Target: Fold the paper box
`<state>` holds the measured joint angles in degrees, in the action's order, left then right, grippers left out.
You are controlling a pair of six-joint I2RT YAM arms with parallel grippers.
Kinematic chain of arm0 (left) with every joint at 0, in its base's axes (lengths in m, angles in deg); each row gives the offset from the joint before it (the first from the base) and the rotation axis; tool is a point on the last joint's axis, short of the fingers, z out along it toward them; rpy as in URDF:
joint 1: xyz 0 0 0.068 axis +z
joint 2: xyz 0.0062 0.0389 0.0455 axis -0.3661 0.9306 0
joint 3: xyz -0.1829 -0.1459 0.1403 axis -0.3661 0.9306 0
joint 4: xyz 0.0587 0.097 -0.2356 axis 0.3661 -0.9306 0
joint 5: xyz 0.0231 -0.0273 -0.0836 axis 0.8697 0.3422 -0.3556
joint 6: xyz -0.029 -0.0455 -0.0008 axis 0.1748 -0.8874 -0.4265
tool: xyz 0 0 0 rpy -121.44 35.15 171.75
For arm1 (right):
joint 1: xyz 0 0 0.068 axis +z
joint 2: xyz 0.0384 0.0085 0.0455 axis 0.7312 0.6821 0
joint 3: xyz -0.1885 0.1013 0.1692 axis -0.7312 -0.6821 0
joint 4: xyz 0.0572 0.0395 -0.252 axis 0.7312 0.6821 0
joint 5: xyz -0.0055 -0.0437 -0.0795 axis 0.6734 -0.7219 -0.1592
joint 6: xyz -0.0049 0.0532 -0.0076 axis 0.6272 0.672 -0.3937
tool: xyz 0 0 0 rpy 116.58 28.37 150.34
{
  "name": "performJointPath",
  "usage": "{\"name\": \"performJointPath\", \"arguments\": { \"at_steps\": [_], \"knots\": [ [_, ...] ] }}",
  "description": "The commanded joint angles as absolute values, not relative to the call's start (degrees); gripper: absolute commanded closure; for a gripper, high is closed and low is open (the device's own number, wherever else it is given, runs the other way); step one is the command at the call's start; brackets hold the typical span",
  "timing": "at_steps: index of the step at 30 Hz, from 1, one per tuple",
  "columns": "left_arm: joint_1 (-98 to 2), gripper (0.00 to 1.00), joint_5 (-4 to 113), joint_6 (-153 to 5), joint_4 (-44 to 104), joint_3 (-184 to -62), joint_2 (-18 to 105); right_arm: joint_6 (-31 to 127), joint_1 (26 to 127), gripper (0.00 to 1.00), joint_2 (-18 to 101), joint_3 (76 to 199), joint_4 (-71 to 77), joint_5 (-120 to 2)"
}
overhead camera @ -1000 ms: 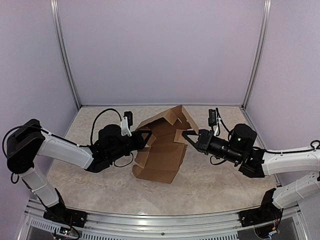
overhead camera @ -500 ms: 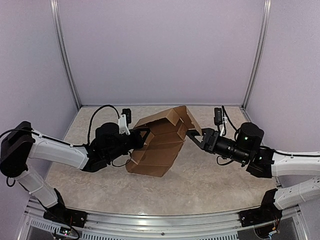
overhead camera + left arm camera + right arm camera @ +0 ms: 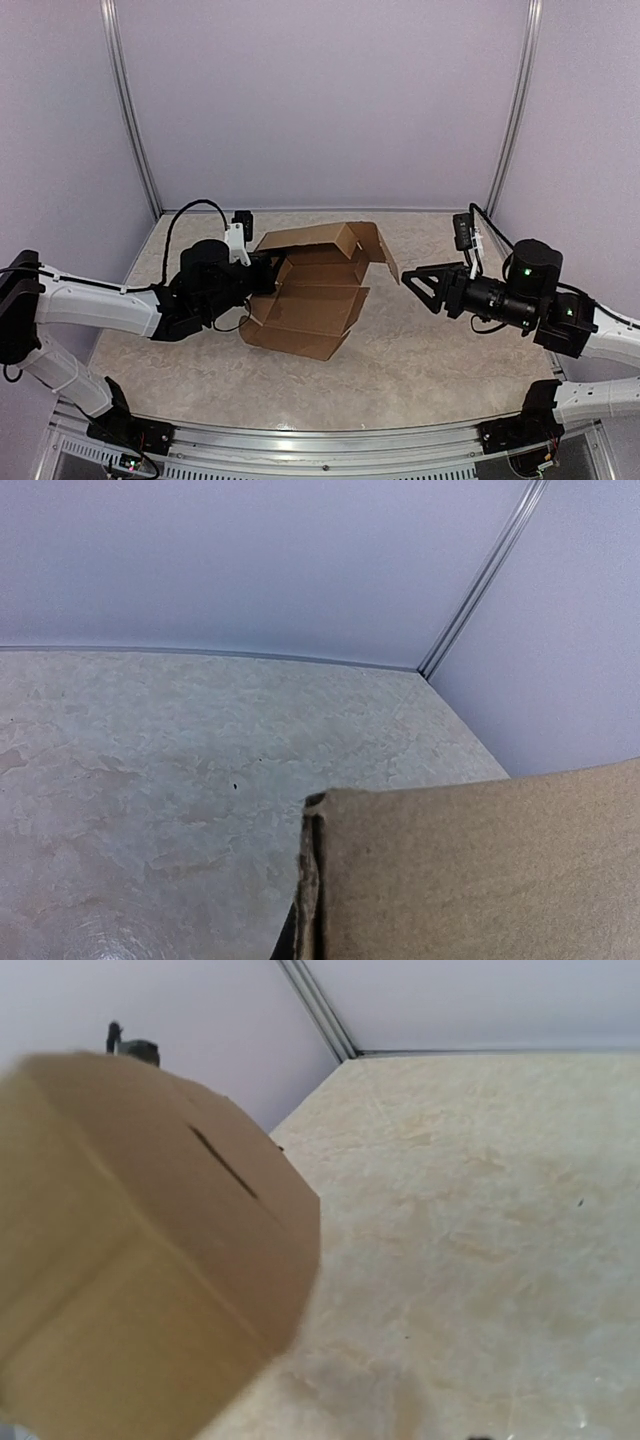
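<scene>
— box (image 3: 310,300) first: where is it?
— in the middle of the table (image 3: 430,385), between the two grippers. it is brown and partly folded. the creased panels slope down toward the near side, where the bottom edge rests on the table. the far panels rise into a ridge, and one flap sticks out to the right.
— start at the left, then. what is the left gripper (image 3: 272,272) doing?
— it reaches in from the left well above the table, and its jaws are closed tight on the box's left edge. in the left wrist view the cardboard (image 3: 480,870) fills the lower right, with its raw cut edge upright just in front of the camera. table and the far corner of the walls lie beyond it.
— is the box flat on the table?
— no. the gripped left side looks raised, though how much of the underside touches i cannot tell.
— and the right side?
— the right gripper (image 3: 413,280) sits just right of the flap's tip, near it but apart. its fingers are partly open and nothing is between them.
— what does its own camera show?
— the box (image 3: 130,1260), blurred, takes up the left half, with a thin dark slot (image 3: 225,1165) cut in one panel. bare table and the walls behind it fill the rest.
</scene>
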<state>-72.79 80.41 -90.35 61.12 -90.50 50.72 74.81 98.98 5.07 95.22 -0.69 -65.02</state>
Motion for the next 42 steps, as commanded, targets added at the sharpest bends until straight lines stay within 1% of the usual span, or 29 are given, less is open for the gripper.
{"name": "performJointPath", "arguments": {
  "at_steps": [1, 6, 12, 22, 32, 42],
  "knots": [
    [-73.51, 1.00, 82.18, -86.60, 58.19, -89.73, 48.57, 65.87, 98.69, 0.41, 3.73, 100.71, 7.95, -63.84],
    [-73.60, 1.00, 81.18, -85.52, 57.24, -89.26, 47.56, 59.75, 98.67, 0.42, 4.88, 105.82, 11.81, -60.77],
    [-73.69, 1.00, 80.14, -83.93, 56.55, -88.58, 46.15, 53.67, 98.73, 0.44, 9.59, 112.08, 15.99, -54.73],
    [-73.79, 1.00, 78.89, -81.88, 55.05, -88.22, 44.15, 47.66, 98.91, 0.48, 16.32, 117.58, 20.41, -48.89],
    [-73.77, 1.00, 77.29, -80.91, 54.24, -88.65, 43.33, 45.26, 100.05, 0.49, 20.84, 120.00, 21.87, -49.30],
    [-74.12, 1.00, 77.62, -80.01, 52.92, -89.03, 43.04, 45.93, 101.36, 0.49, 22.77, 119.77, 17.68, -53.92]
  ]
}}
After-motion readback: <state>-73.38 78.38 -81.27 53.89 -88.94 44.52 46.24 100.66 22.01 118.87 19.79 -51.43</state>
